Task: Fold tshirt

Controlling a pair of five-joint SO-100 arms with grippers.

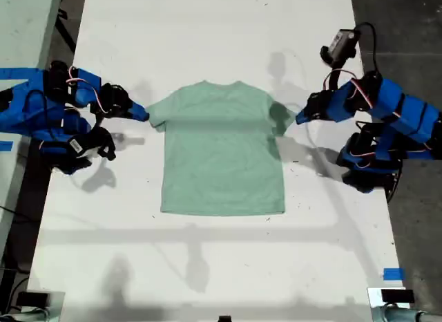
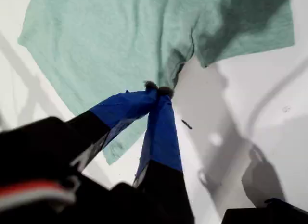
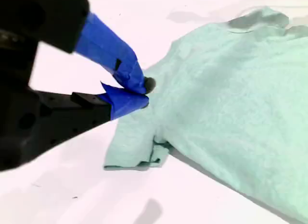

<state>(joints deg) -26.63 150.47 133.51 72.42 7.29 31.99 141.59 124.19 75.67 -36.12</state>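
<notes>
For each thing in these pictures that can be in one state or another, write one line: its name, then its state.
tshirt: spread flat on the white table, unfolded, both sleeves pinched.
my first pincer: shut on a sleeve's edge.
my second pincer: shut on the other sleeve.

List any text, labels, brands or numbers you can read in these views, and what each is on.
None readable.
The tshirt is plain, with no print or visible tag.
The white table has blue tape pieces with no writing.
My first gripper and my second gripper show blue tape only, unmarked.
</notes>
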